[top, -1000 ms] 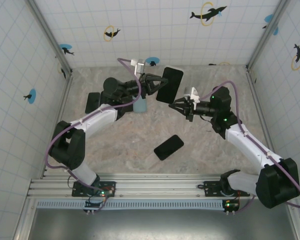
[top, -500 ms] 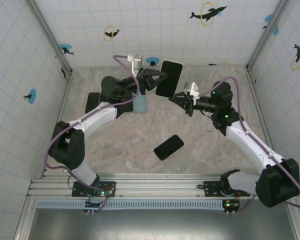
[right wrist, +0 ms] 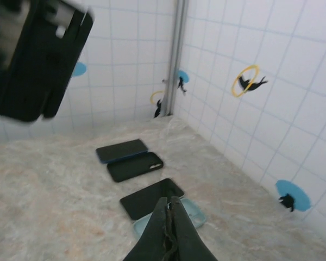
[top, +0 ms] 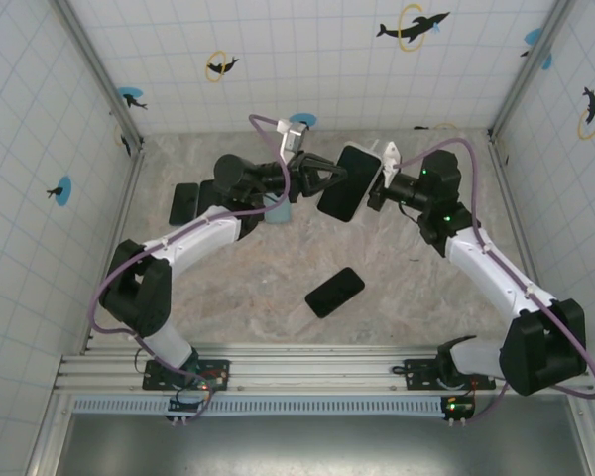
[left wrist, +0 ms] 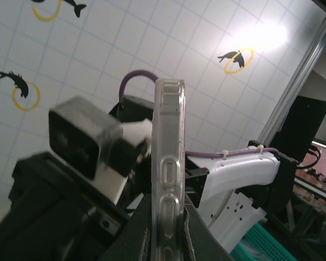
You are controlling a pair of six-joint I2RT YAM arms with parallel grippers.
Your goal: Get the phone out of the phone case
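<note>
A black phone in a clear case (top: 349, 182) hangs in the air above the back of the table, and my left gripper (top: 327, 180) is shut on its left edge. In the left wrist view the clear case (left wrist: 168, 141) stands edge-on, pinched between the black pads of the left gripper (left wrist: 168, 204). My right gripper (top: 376, 188) sits right beside the phone's right edge, shut, with nothing between its fingers. In the right wrist view the right gripper (right wrist: 171, 204) points about level over the table, while the held phone (right wrist: 35, 60) is a dark blur at the upper left.
A bare black phone (top: 334, 292) lies mid-table. Under the left arm lie a light blue case (top: 278, 208) (right wrist: 193, 213) and dark phones (top: 183, 203). The right wrist view shows a blue-cased phone (right wrist: 122, 150), a black one (right wrist: 135, 166) and another (right wrist: 151, 198). Tiled walls enclose the table.
The right gripper has swung toward the back of the table to the phone's right edge and shut fully. The left gripper has carried the cased phone slightly to the right and tilted it.
</note>
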